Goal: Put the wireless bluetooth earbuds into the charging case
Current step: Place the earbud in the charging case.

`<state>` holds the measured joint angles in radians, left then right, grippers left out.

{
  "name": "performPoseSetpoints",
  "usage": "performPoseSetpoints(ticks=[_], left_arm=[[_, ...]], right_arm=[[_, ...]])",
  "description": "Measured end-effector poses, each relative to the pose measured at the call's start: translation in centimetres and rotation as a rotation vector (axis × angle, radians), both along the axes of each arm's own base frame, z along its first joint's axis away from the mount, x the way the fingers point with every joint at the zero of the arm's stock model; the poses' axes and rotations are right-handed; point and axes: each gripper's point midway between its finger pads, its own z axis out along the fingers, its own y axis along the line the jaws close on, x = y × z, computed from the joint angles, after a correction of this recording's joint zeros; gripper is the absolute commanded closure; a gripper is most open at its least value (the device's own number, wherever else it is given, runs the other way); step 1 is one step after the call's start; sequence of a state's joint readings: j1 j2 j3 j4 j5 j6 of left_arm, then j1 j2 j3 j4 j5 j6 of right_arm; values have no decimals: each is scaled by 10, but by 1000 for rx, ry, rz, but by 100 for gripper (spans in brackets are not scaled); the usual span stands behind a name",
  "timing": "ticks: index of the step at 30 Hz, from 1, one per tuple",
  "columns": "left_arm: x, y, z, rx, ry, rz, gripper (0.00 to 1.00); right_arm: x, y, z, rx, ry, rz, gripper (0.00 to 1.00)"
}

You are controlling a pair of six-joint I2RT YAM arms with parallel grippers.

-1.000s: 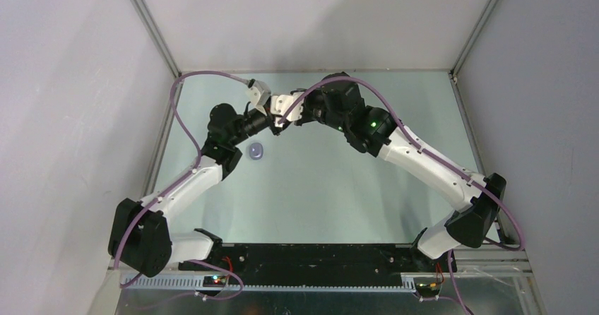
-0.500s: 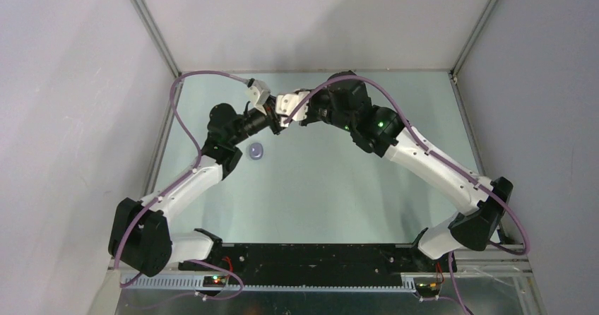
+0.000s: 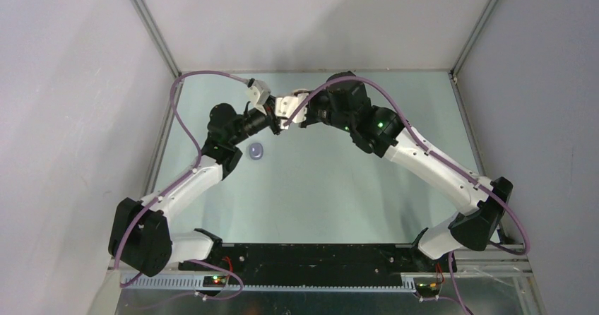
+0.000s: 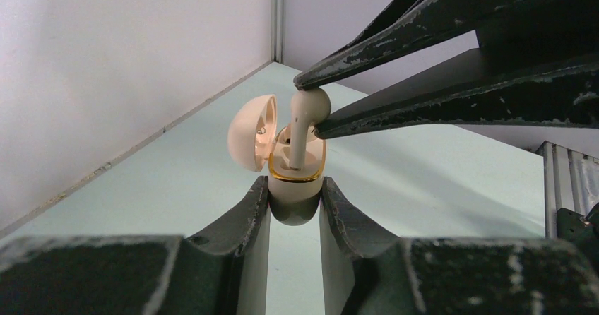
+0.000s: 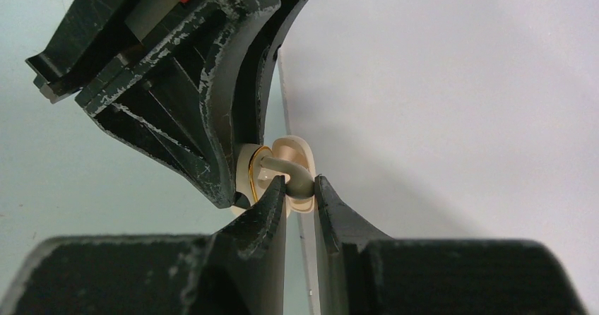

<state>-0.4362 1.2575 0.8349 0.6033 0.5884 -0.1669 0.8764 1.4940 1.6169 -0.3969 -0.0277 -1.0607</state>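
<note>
My left gripper (image 4: 294, 188) is shut on the base of a cream charging case (image 4: 296, 196) with a gold rim, its lid (image 4: 251, 133) hinged open to the left. My right gripper (image 5: 299, 184) is shut on the head of a white earbud (image 4: 308, 110), whose stem stands down in the case's right slot. The right wrist view shows the earbud (image 5: 281, 167) and the case (image 5: 246, 175) beside my left fingers (image 5: 212, 82). In the top view both grippers meet above the far middle of the table, left (image 3: 273, 126) and right (image 3: 284, 119). A small lavender piece (image 3: 257, 150) lies on the table.
The pale green table (image 3: 318, 188) is walled at the left, back and right; the grippers work close to the back wall. The lavender piece lies just right of my left forearm (image 3: 212, 163). A black rail (image 3: 311, 255) with both arm bases runs along the near edge.
My right arm has barely moved. The left arm and the lavender piece have not moved.
</note>
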Motion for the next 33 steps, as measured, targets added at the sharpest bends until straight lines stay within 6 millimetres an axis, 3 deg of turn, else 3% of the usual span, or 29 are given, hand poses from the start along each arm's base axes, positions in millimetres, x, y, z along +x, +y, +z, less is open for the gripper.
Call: performPoseSetpoints(ticks=[18,33], left_arm=[[1,1,0,0,-1,4,100],[1,1,1,0,-5,4,100]], right_arm=[[8,-5,-4,-56,-52,-34,100],[2,6,-9,-48,-36,11,100]])
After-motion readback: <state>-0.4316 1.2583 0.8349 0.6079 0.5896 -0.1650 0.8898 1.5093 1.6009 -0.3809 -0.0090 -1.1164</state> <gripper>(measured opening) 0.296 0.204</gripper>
